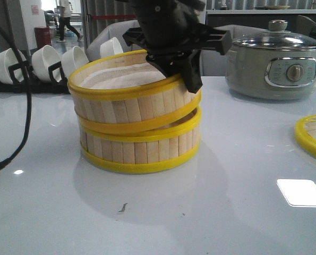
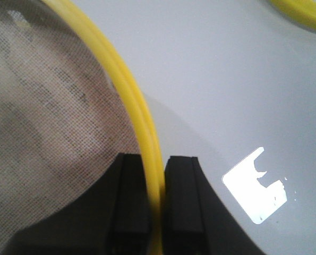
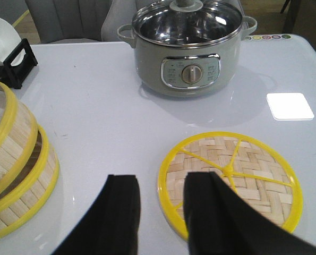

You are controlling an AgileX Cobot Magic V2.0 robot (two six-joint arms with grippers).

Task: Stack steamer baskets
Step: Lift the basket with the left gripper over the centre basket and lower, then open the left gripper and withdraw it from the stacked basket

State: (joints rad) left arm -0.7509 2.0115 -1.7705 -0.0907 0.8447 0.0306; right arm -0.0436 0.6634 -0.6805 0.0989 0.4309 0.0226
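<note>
A rack of white bowls [image 1: 46, 62] stands at the table's [image 1: 211, 212] far left. Right of it, the lower basket [image 1: 139, 149] sits flat on the table, and the upper basket [image 1: 131, 101] rests tilted on top of it, its right side raised. The left pincer [image 2: 156, 199] is clamped on the upper basket's right rim, one finger inside, one outside. Farther right stands the grey-green pot [image 1: 277, 66], far back. The woven lid [image 3: 232, 178] lies flat near the right edge, with the right pincer [image 3: 163, 204] hanging spread apart above its near-left rim, holding nothing.
</note>
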